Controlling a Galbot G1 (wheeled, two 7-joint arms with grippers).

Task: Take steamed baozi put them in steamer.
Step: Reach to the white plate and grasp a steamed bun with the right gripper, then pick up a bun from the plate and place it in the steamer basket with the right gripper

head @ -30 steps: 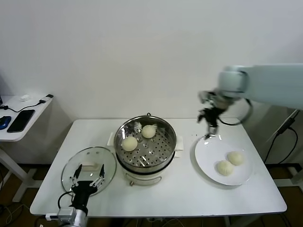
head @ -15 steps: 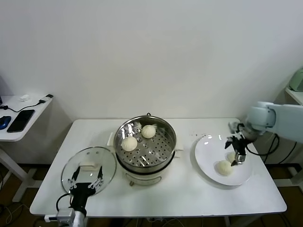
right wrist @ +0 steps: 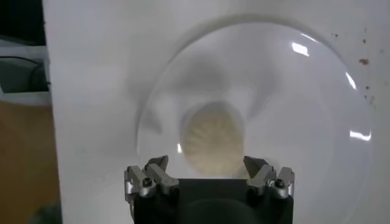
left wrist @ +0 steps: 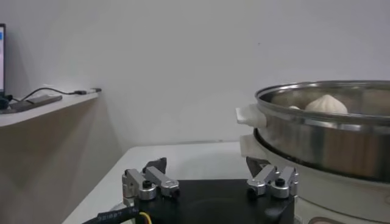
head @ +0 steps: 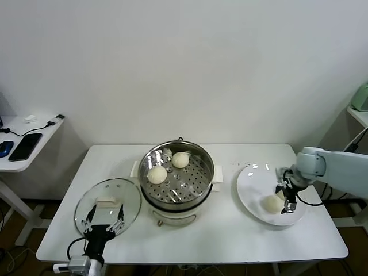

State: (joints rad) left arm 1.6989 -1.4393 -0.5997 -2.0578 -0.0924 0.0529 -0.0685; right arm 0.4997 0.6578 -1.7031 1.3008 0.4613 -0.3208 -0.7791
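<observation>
The steamer (head: 177,178) stands mid-table with two steamed baozi (head: 157,174) (head: 180,160) on its perforated tray. A white plate (head: 253,184) lies to its right, and one baozi (head: 271,203) shows on it. My right gripper (head: 286,198) hangs low over the plate, right beside that bun, and covers the spot behind it. In the right wrist view a baozi (right wrist: 213,139) lies on the plate (right wrist: 304,122) just ahead of the open right gripper (right wrist: 207,164), untouched. My left gripper (head: 103,221) rests open at the table's front left; its wrist view shows the left gripper (left wrist: 205,165), the steamer (left wrist: 329,140) and a bun (left wrist: 326,105).
A round glass lid (head: 107,201) with a white knob lies flat at front left, under the left gripper's tips. A side table (head: 29,135) with a phone stands off to the left. The table's right edge runs just past the plate.
The right arm swung from above the plate's far rim, out to the right and down onto the plate beside the buns. The left gripper slid slightly toward the front edge.
</observation>
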